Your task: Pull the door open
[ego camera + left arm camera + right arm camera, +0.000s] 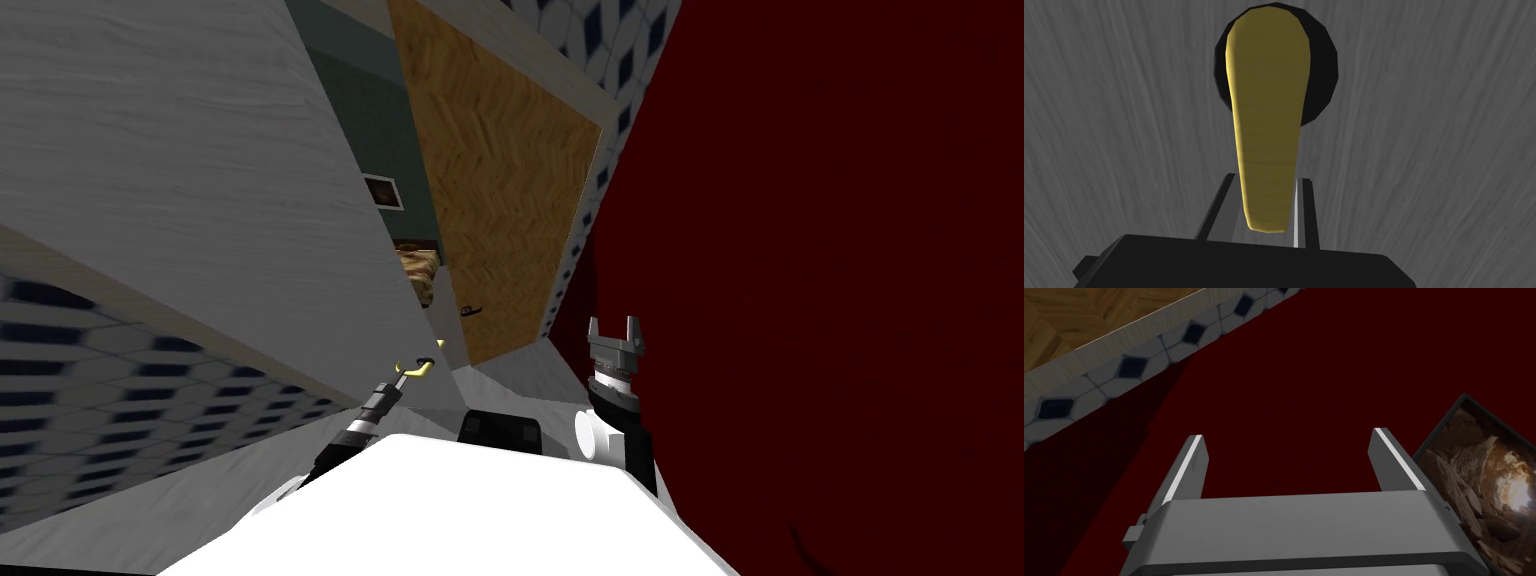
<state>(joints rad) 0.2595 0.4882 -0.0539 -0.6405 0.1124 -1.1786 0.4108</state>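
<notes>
The door (1424, 125) shows a grey wood grain, matt; its handle (1269, 125) is smooth, brass-yellow with a dull sheen — the floor (500, 200) is grey.

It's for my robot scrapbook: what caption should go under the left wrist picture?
Left jaws shut on the yellow handle of a grey door.
</notes>
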